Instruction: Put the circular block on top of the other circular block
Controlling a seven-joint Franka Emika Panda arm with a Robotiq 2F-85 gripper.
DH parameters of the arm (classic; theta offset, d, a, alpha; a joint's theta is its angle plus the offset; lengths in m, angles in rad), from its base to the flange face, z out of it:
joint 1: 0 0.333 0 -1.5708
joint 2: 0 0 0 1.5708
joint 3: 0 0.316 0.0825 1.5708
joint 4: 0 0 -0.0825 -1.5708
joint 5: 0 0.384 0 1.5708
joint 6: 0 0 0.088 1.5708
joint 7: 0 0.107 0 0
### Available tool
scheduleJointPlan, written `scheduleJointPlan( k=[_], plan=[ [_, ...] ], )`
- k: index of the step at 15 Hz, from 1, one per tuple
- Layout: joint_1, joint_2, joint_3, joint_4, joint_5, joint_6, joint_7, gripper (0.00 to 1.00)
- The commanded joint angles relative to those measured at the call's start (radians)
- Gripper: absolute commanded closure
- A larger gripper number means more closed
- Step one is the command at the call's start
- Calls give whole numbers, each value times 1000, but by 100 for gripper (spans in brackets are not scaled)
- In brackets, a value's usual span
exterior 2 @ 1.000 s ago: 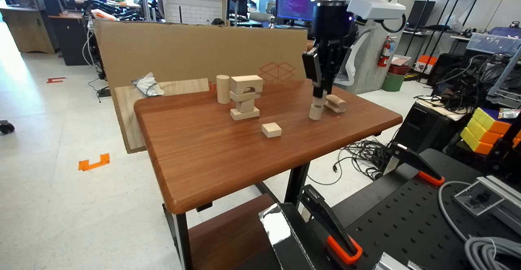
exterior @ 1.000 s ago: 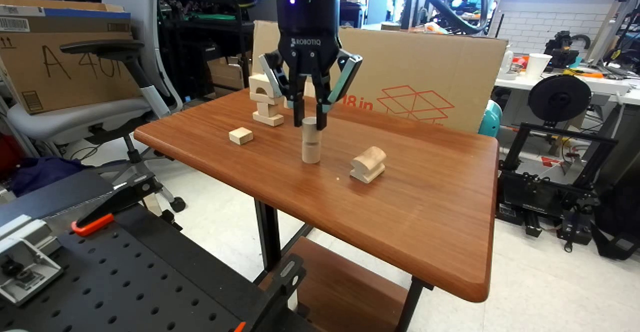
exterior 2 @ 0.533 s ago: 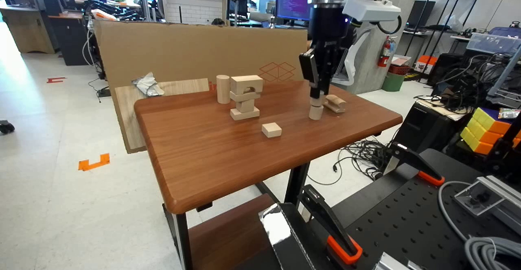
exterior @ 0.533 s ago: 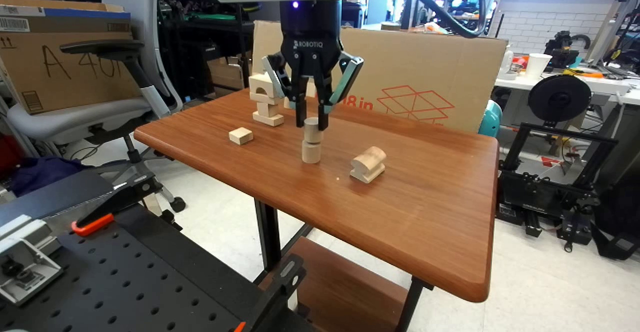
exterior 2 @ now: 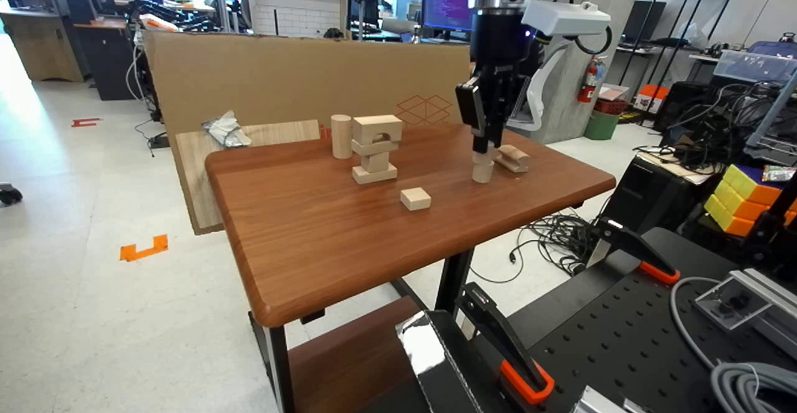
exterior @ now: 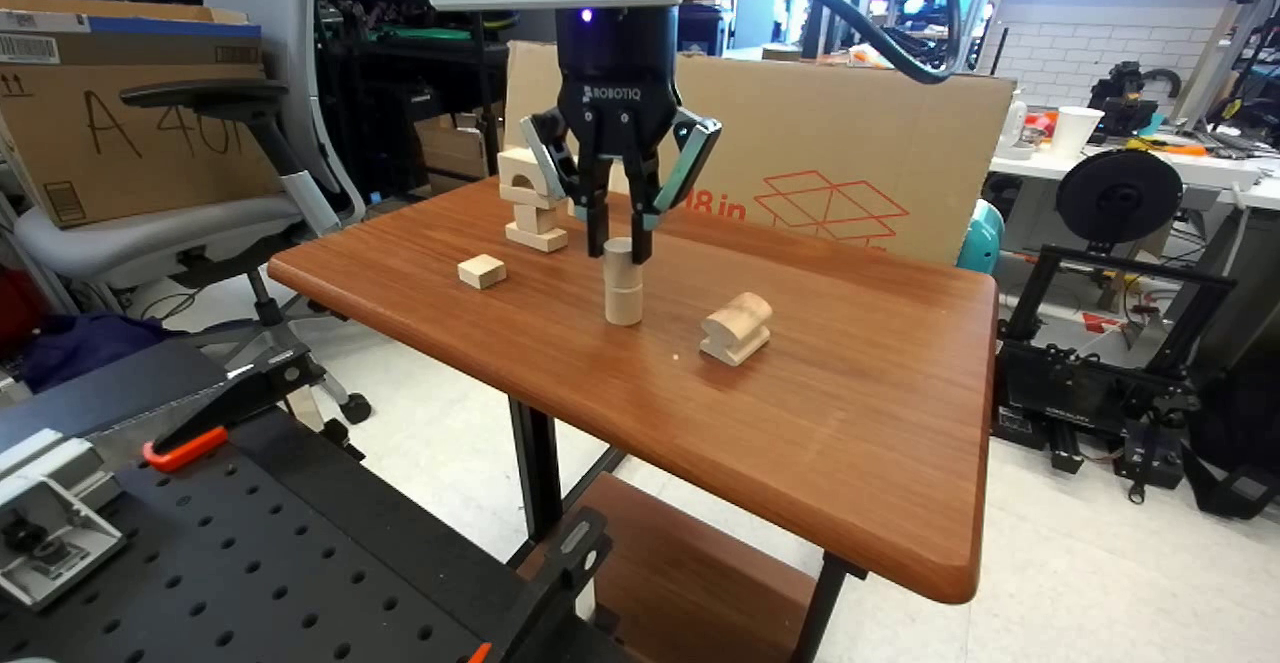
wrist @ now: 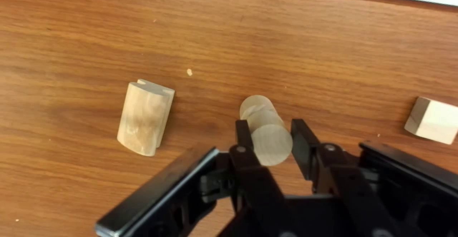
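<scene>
The circular block (exterior: 622,265), a small pale wood cylinder, is upright between the fingers of my gripper (exterior: 619,248). The other circular block (exterior: 623,306) stands upright on the table directly under it. In both exterior views the two line up as one column with a thin seam; I cannot tell whether the upper one's weight rests on the lower. In the wrist view, the flat top of the circular block (wrist: 272,146) sits between the pads, and the other circular block (wrist: 254,103) shows partly behind it. My gripper (exterior 2: 487,145) is shut on the upper block.
A larger block with a rounded top (exterior: 737,328) lies close beside the column. A flat square piece (exterior: 482,271) lies on the other side. A wooden block stack (exterior 2: 376,148) and a taller cylinder (exterior 2: 341,136) stand farther off. A cardboard panel (exterior: 850,143) stands behind the table.
My gripper and the held block have shifted slightly sideways and down. Half a second ago the upper block sat off-centre; now it lines up over the lower one, which has hardly moved.
</scene>
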State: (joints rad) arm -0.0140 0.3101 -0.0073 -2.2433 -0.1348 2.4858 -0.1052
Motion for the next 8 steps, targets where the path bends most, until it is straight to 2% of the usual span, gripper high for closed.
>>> scheduleJointPlan(
  k=[1,3,8],
  plan=[
    [5,12,1,20,8,-15,12,40],
    [5,5,1,15,7,-14,11,36],
    [3,-85,7,-15,22,-20,11,1]
  ],
)
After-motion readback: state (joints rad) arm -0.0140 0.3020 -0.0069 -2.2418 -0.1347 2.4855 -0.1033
